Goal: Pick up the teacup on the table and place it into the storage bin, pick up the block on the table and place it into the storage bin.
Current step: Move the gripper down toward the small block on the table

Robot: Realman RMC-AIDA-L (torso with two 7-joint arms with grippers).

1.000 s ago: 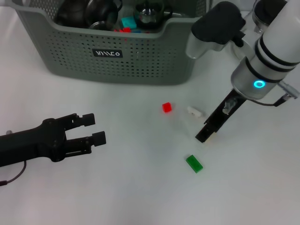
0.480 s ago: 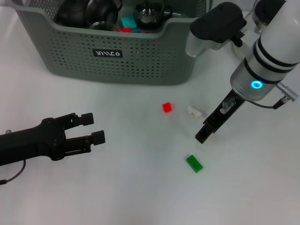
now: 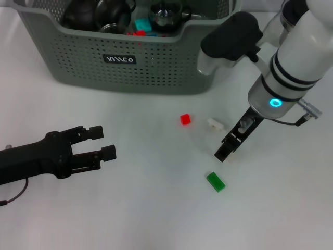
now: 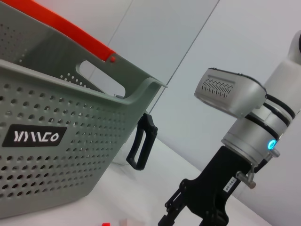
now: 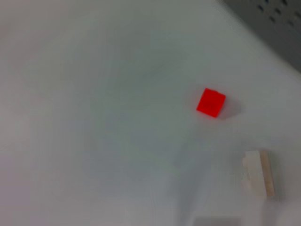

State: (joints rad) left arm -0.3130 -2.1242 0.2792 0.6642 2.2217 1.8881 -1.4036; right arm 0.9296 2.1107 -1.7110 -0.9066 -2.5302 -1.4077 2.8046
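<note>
The grey-green storage bin (image 3: 156,67) stands at the back, with dark glassware and small coloured blocks inside; its perforated wall also fills the left part of the left wrist view (image 4: 70,141). On the table lie a red block (image 3: 185,119) (image 5: 210,102), a white block (image 3: 215,124) (image 5: 257,172) and a green block (image 3: 216,182). My right gripper (image 3: 223,152) points down just right of the white block and above the green one, holding nothing that shows. At the left, my left gripper (image 3: 104,142) hovers above the table, open, empty. No teacup shows on the table.
A black handle (image 4: 141,146) sticks out beside the bin's far corner in the left wrist view. The right arm's white forearm (image 3: 291,67) leans over the table's right side. A corner of the bin (image 5: 277,19) edges into the right wrist view.
The right arm and its gripper have shifted slightly to the left, toward the white block. The left arm and all the blocks stay where they were.
</note>
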